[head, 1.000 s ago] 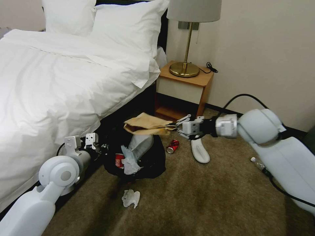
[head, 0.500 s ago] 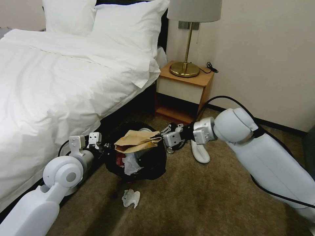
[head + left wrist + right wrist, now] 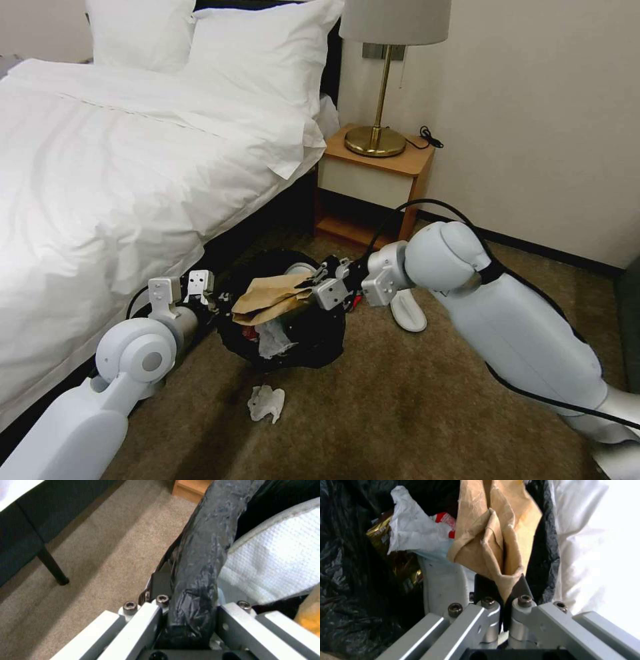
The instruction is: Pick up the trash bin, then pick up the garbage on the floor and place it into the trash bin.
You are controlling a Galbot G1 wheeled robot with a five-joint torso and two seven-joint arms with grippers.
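Fingers of right gripper (image 3: 308,283) pinch crumpled brown paper bag (image 3: 270,297) over black-lined round trash bin (image 3: 313,333), bed left; left gripper (image 3: 215,301) clamps bin rim. Left wrist: rim bag glossy, likely slippery. Right wrist: paper (image 3: 496,542) light, soft; held by its edge.

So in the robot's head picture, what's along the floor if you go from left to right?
Left gripper → trash bin → brown crumpled paper → right gripper → white slipper.
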